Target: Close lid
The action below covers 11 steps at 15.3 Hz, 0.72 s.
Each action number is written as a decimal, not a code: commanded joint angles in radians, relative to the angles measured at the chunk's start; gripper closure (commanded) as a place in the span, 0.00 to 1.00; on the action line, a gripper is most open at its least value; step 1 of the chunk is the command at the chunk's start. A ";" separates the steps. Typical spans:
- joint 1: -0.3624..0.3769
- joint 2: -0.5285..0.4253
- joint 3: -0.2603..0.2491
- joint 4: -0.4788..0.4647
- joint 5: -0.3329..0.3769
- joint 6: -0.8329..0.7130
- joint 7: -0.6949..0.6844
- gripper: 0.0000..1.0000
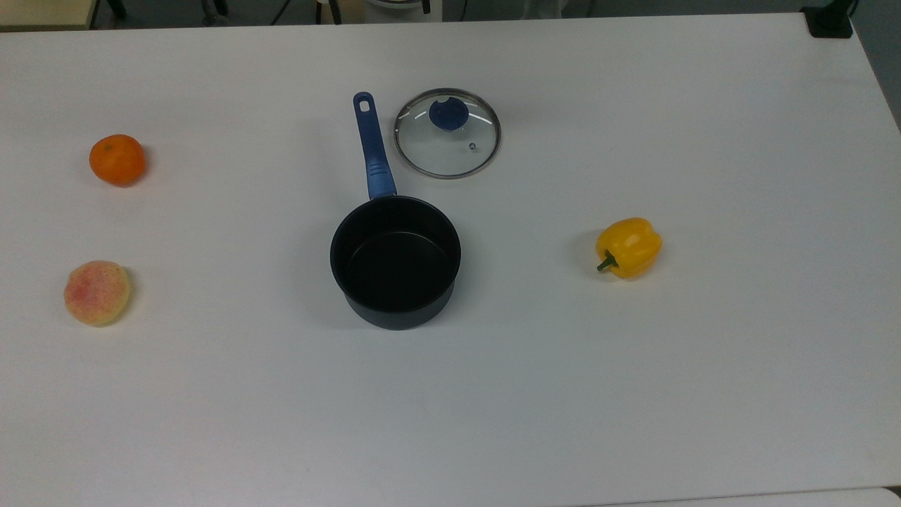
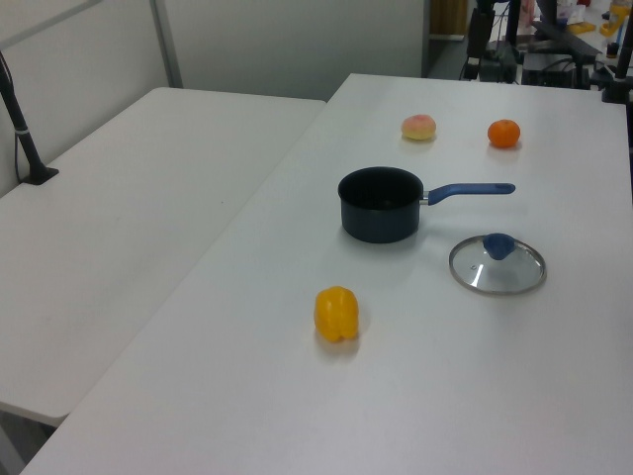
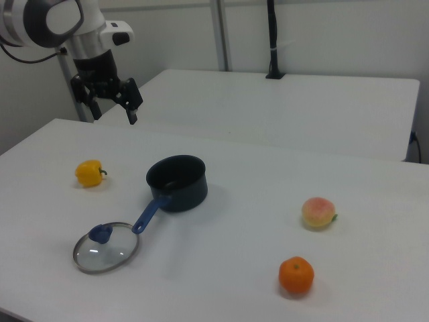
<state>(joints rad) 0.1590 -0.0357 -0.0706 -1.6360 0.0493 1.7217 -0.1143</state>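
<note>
The round glass lid [image 1: 448, 144] with a metal rim and blue knob lies flat on the white table, just beyond the black saucepan [image 1: 398, 317] and beside its blue handle [image 1: 374, 151]. The saucepan stands uncovered and nothing is inside it. In the left view the lid [image 2: 497, 267] is to the pan's [image 2: 380, 223] right and nearer the camera. In the right view the lid [image 3: 106, 251] lies near the front left, with the pan [image 3: 179, 193] behind it. My gripper [image 3: 112, 111] hangs open high at the right view's upper left, far from the lid, holding nothing.
A yellow bell pepper [image 1: 628, 247] lies at the top view's right of the pan. An orange [image 1: 117, 160] and a peach [image 1: 97, 292] sit far at the top view's left. A second white table [image 2: 129, 198] adjoins, with a black post [image 3: 271, 40] on it.
</note>
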 commanded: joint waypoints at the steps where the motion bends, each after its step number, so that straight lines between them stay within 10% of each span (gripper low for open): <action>1: 0.008 -0.012 -0.008 -0.018 0.009 0.001 -0.018 0.00; 11: 0.004 -0.016 -0.008 -0.036 0.012 -0.005 -0.028 0.00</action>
<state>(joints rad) 0.1583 -0.0357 -0.0712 -1.6400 0.0493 1.7212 -0.1143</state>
